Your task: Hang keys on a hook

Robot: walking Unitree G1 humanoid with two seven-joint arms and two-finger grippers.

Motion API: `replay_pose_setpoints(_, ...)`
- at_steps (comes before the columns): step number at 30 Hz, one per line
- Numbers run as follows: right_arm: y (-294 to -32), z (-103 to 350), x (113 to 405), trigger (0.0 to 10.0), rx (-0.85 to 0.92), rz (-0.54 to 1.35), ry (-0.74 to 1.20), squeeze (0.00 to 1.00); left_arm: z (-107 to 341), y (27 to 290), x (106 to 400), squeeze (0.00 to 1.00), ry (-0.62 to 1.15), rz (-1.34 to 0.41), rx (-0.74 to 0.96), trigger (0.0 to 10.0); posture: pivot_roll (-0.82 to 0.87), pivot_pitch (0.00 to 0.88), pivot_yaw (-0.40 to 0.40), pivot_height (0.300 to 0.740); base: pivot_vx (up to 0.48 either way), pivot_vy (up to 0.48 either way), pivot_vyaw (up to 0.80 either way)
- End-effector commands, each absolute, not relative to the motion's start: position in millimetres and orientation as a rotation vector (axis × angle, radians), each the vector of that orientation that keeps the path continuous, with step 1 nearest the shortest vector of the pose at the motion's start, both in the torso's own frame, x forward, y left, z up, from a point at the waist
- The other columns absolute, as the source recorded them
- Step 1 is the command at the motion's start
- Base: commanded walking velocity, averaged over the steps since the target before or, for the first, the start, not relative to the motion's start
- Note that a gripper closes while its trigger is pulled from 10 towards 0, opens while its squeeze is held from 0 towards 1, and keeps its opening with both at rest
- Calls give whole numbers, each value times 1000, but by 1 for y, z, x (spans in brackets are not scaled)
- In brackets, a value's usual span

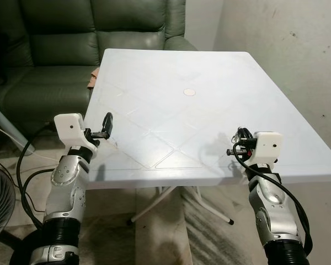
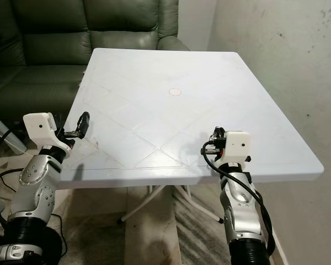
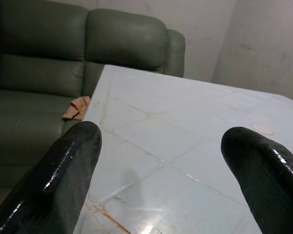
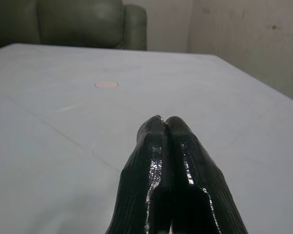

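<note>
Already raised at the near edge of the white table point(image 1: 209, 83), the robot's two arms are poised with neither keys nor a hook to be seen anywhere on or beside it. Left of the table, a dark green sofa point(image 1: 55, 49) runs along the far side, with a small tan cloth point(image 3: 76, 107) lying on its seat just off the table's far-left corner. At the table's near-left corner, the left hand point(image 1: 102, 131) hovers just above the surface with its black fingers point(image 3: 63, 165) spread wide and nothing between them. Toward the table's middle sits a small round cap point(image 1: 189, 92), flush with the top. At the table's near-right edge, the right hand point(image 2: 209, 144) is held low over the surface, its fingers point(image 4: 158, 161) pressed together with nothing visible between them. Beyond the table's right side stands a bare, marked wall point(image 1: 287, 49). Judging from this, the step in hand is still the search: the robot would do well to look around the room for the keys before committing either arm, then approach them with fingers parted, as the left already is.
</note>
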State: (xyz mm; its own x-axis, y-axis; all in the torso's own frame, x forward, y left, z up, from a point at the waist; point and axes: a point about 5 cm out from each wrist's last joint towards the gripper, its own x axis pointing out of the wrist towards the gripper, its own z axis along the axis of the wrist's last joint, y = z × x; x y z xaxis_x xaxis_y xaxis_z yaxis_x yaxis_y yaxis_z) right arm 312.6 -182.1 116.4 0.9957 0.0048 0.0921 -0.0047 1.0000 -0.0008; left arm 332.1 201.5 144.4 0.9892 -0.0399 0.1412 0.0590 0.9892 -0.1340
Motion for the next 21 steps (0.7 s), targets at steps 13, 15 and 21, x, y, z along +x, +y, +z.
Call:
replay_pose_setpoints(13, -186, 120, 317, 10000, -18, -1, -105, 0, 147, 210, 334, 0, -145, -25, -145, 10000, 16, 0, -4, 740, 0, 0, -770)
replay_pose_setpoints(15, -187, 120, 317, 10000, -18, -4, -105, 0, 147, 209, 335, 0, -143, -25, -147, 10000, 15, 0, -2, 740, 0, 0, -769)
replay_pose_setpoints(21, -188, 120, 317, 10000, -17, -10, -104, 0, 148, 207, 336, 0, -144, -31, -139, 10000, 12, 0, 1, 740, 0, 0, -769)
